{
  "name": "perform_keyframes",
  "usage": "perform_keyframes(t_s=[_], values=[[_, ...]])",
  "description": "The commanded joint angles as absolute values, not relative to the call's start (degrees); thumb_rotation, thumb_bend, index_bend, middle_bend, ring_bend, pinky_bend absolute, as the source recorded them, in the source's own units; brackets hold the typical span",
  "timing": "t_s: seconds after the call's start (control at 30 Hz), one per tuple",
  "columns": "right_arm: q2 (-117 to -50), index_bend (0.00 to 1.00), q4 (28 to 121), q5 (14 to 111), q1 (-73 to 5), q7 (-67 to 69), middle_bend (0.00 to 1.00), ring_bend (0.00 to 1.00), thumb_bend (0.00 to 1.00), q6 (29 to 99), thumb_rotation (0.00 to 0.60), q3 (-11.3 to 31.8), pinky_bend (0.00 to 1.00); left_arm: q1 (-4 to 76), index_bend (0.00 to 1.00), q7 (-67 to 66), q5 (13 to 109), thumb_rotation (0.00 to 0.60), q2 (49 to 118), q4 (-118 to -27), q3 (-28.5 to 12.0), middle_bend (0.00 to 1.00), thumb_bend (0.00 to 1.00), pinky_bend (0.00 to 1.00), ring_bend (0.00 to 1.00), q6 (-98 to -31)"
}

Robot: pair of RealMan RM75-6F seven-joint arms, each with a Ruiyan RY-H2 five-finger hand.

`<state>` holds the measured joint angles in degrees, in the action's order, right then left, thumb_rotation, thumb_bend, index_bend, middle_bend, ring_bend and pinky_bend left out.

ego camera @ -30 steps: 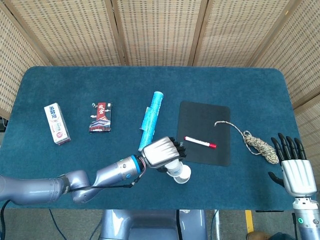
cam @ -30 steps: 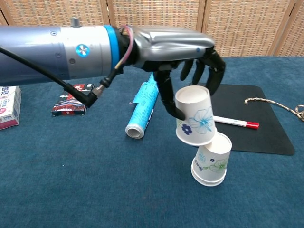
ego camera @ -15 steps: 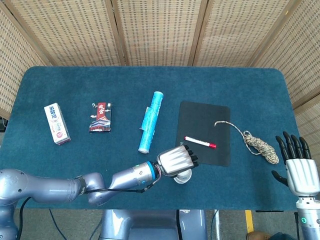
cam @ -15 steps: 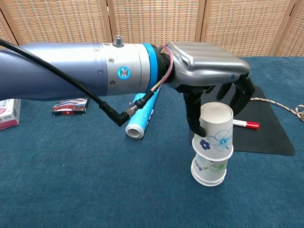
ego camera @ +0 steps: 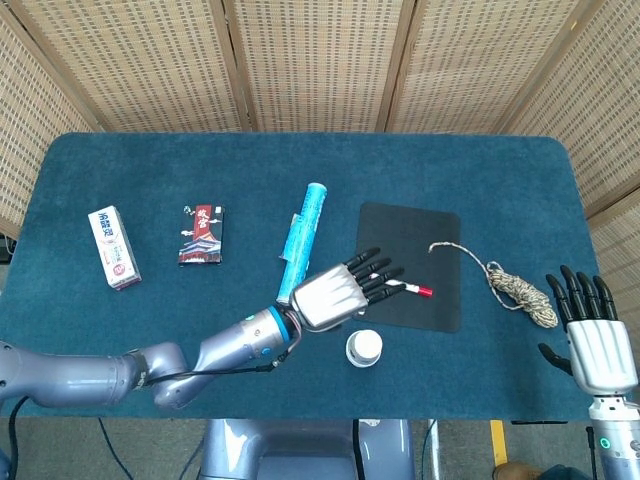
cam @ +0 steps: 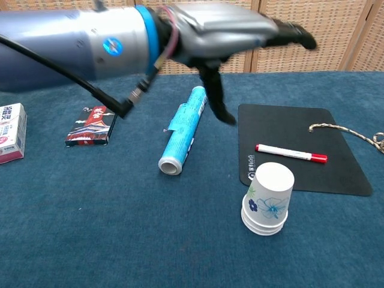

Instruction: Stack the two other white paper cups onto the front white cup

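Note:
The white paper cups (cam: 267, 198) stand upside down as one nested stack near the table's front edge, with blue flowers printed on the outer cup; from above the stack (ego camera: 364, 348) shows as a white disc. My left hand (ego camera: 340, 290) hovers above and behind the stack with its fingers spread and holds nothing. The chest view shows my left hand (cam: 240, 37) high over the table, well clear of the cups. My right hand (ego camera: 590, 335) hovers open above the table's right front edge.
A black mat (ego camera: 408, 265) carries a red-capped marker (cam: 291, 153). A blue roll (ego camera: 302, 240) lies left of the mat. A coiled rope (ego camera: 515, 285) lies on the right. A dark packet (ego camera: 201, 234) and a white carton (ego camera: 113, 246) lie at the left.
My left hand has let go of the flowered cup, which now sits fully down on the stack. The hand has opened and lifted up and back.

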<state>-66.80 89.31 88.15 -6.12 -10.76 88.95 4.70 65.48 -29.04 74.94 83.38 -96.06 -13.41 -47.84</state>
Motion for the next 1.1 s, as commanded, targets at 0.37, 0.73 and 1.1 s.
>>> perform_keyframes(t_s=[0.37,0.73,1.1], values=[[-67.0,0.00,90.1,89.6,-5.9,-12.2,0.00,0.00,0.00,89.2,0.600,4.1,0.00,43.0,0.00,-21.1,70.0,0.600,68.4,-98.8,-9.4,0.00,0.00,0.00,0.00,-71.4],[-67.0,0.00,90.6,89.5,-5.5,-12.9,0.00,0.00,0.00,89.6,0.600,4.3,0.00,23.9,0.00,-8.1,69.2,0.600,62.6,-98.4,-1.3,0.00,0.00,0.00,0.00,-83.5],[-65.9,0.00,91.8,90.5,-5.0,-12.6,0.00,0.00,0.00,90.1,0.600,3.8,0.00,14.3,0.00,-1.4,80.3,0.600,61.3,-96.6,5.2,0.00,0.00,0.00,0.00,-89.6]])
